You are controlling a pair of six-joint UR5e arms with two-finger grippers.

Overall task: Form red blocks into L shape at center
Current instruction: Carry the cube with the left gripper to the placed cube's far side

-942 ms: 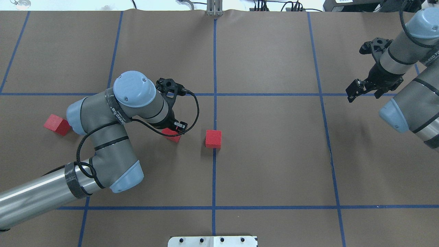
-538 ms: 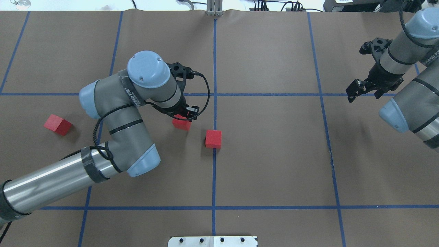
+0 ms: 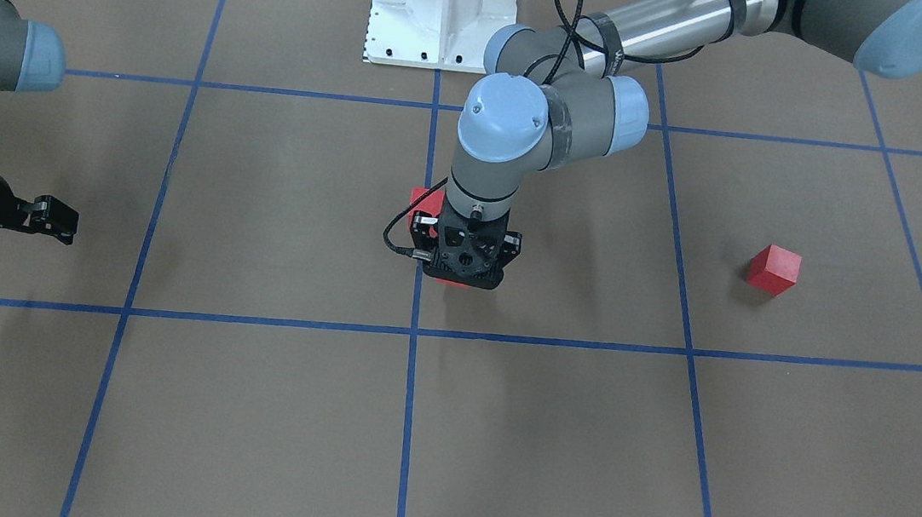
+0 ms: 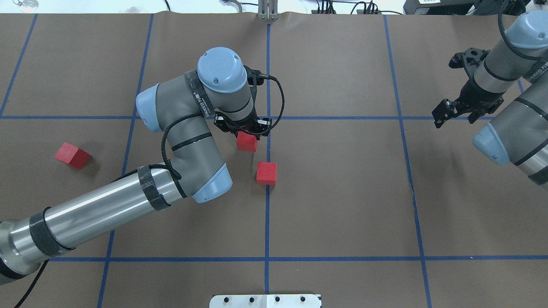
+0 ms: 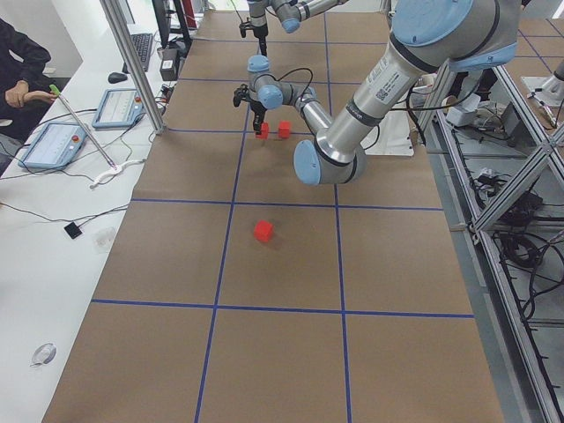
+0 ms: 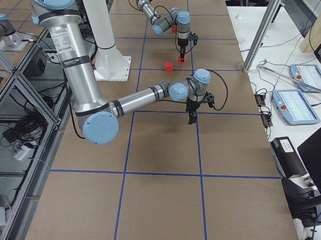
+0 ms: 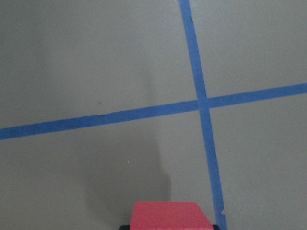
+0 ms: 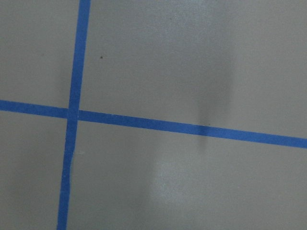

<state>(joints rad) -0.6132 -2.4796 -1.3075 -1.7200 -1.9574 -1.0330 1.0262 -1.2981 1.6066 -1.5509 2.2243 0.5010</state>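
My left gripper [image 4: 246, 131] is shut on a red block [image 4: 247, 141] and holds it just left of the centre blue line, near the line crossing. The held block shows at the bottom of the left wrist view [image 7: 170, 216] and barely under the gripper in the front view [image 3: 450, 281]. A second red block [image 4: 266, 173] rests on the centre line, a short way nearer the robot; it is partly hidden in the front view [image 3: 419, 199]. The third red block [image 4: 71, 155] lies far left, alone. My right gripper [image 4: 456, 114] is open and empty at the far right.
Brown paper with a blue tape grid [image 4: 268, 117] covers the table. The white robot base plate [image 4: 265, 300] sits at the near edge. The right wrist view shows only paper and a tape crossing [image 8: 72, 114]. An operator's desk with tablets [image 5: 53, 145] stands beside the table.
My left arm has carried the red block to the right and farther from the robot, toward the centre line. The right arm and the other two blocks have not moved.
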